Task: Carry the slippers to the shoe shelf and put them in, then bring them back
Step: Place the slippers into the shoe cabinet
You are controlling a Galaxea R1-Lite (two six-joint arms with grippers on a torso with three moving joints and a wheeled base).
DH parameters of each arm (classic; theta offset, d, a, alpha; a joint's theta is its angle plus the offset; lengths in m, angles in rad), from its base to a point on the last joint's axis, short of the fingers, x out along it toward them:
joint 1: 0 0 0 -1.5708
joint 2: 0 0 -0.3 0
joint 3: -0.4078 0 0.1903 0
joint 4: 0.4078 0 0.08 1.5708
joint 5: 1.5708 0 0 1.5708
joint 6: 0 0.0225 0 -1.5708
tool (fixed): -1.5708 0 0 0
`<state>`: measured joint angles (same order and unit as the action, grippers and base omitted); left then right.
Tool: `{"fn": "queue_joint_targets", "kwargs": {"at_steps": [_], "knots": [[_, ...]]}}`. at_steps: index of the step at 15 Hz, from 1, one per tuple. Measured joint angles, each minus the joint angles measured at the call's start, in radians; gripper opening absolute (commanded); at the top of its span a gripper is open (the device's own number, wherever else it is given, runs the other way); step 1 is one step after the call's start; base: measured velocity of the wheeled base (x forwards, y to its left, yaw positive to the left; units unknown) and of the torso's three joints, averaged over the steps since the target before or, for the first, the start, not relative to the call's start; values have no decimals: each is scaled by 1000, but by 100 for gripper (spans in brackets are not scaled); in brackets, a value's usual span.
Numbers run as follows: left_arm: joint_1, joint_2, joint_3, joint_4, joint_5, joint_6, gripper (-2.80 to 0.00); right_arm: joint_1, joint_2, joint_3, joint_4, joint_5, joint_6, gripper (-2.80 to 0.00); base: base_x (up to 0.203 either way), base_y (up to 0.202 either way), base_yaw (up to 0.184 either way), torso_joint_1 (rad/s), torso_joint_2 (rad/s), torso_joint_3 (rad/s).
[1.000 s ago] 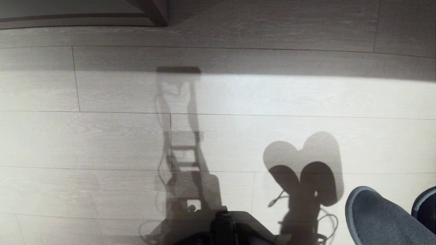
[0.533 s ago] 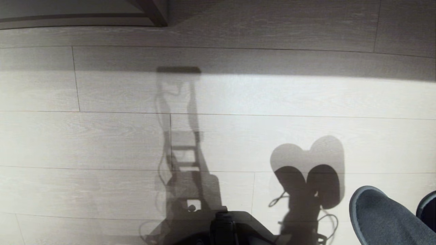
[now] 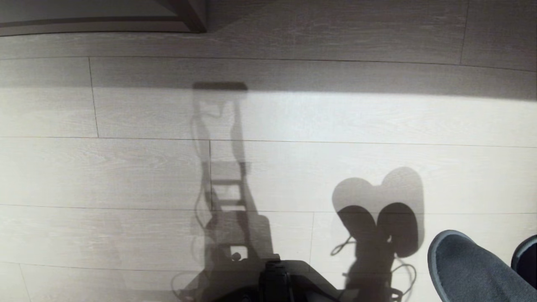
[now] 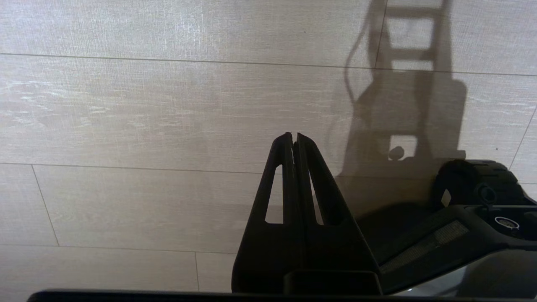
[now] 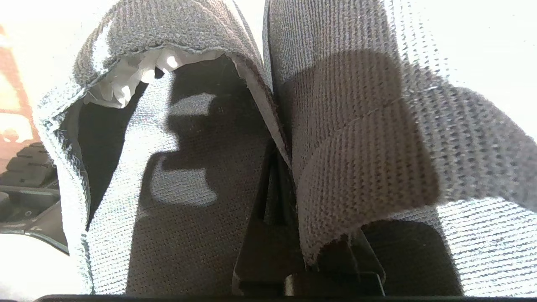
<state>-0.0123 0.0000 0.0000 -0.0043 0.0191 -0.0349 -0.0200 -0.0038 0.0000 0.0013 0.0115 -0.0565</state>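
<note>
**Slippers held over bare floor**

In the head view we see the slippers (image 3: 470, 272) at the lower right, toes pointing up the picture, hanging above the pale plank floor (image 3: 126, 176). Their shadow (image 3: 379, 209) lies just to their left, and the robot's own tall shadow (image 3: 222, 176) runs up the middle. The dark base of the robot (image 3: 277, 281) sits at the bottom edge. A dark furniture edge (image 3: 184, 14) stands far off at the top.

In the left wrist view, our left gripper (image 4: 295, 140) hangs over the floor, fingers pressed together on nothing.

In the right wrist view, our right gripper (image 5: 272, 184) has its fingers pinching the 2 slippers' adjoining fabric sides.
</note>
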Motion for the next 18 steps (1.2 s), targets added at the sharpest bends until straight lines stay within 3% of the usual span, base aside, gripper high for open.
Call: {"fn": "queue_joint_targets", "kwargs": {"at_steps": [16, 18], "knots": [[0, 0, 0, 0, 0, -1, -280, 1, 1, 0, 0, -8, 35, -280, 0, 0, 0, 0, 0, 0], [0, 0, 0, 0, 0, -1, -280, 1, 2, 0, 0, -8, 36, -280, 3, 130, -8, 3, 1, 1]]}}
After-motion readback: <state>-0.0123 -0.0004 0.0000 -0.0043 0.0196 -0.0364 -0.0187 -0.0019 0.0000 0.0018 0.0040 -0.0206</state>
